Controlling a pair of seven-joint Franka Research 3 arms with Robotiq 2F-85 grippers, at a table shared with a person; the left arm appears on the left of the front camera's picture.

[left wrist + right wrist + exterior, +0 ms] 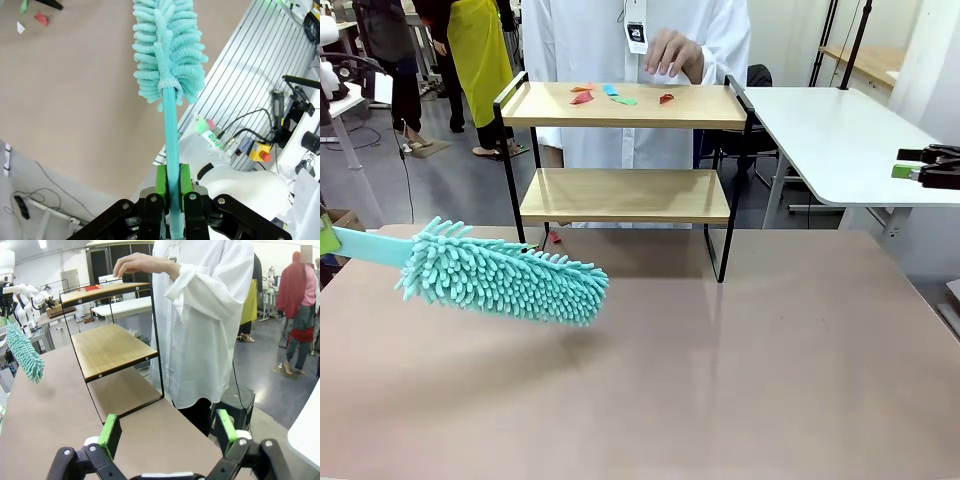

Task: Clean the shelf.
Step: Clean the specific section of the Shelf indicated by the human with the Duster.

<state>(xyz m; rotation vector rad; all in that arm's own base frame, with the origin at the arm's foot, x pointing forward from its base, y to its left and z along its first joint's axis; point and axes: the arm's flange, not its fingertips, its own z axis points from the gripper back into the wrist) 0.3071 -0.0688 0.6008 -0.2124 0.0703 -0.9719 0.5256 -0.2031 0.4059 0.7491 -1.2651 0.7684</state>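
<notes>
Shelf (620,195) (107,347), two light wooden boards in a thin black metal frame with raised side rails, stands on the brown tabletop (740,380) well ahead of both pincers, at the far edge where a person in a white coat (580,40) stands. The left pincer (173,181) is clamped tight on the flat teal handle of a duster (505,278) (167,50), its green pads (161,180) pressing the handle from either side. The duster runs straight out from this pincer, with its fluffy teal head at the far end, held above the tabletop with a soft shadow beneath it. The head sits on the near side of the shelf and apart from it, close to the frame's lower left leg as seen from the front. In the front view the right pincer (902,163) hangs off to the right of the shelf, in front of a white table (830,140). The right pincer (166,422) stands wide open and holds nothing. From it, the shelf lies ahead and to the left, with the duster (22,352) farther left beyond the frame. Small coloured scraps (582,97) in red, blue and green lie scattered on the top board. Another red scrap (554,237) lies on the tabletop under the lower board. The person's hand (670,52) (137,262) is raised just above the top board, up and to the left of the right pincer.
</notes>
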